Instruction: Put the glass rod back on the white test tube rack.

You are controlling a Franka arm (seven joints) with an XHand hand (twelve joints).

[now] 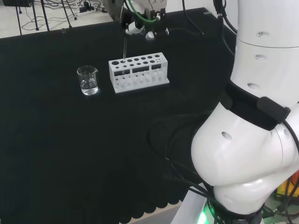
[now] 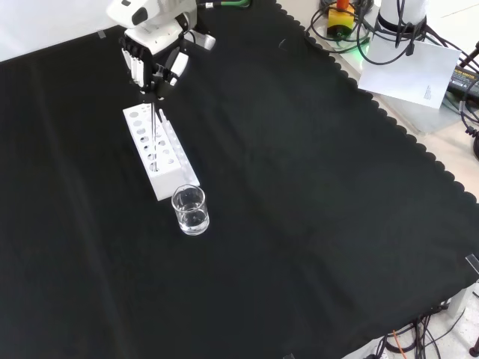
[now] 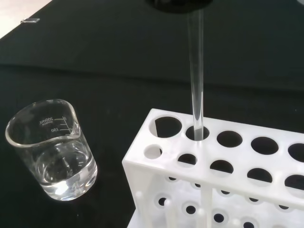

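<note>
Head view: black-clothed bench [image 1: 70, 154], wide open room toward the near scalloped edge. White test tube rack [image 1: 138, 72] set toward the far edge, beaker [image 1: 88, 80] with a little clear liquid just beside its left end, apart. Hand [image 1: 140, 25] above the rack, fingers pinching the glass rod [image 1: 124, 49]. Wrist view: rod [image 3: 196, 76] upright, lower end inside a back-row hole near the rack's [image 3: 228, 166] beaker-side end.
</note>
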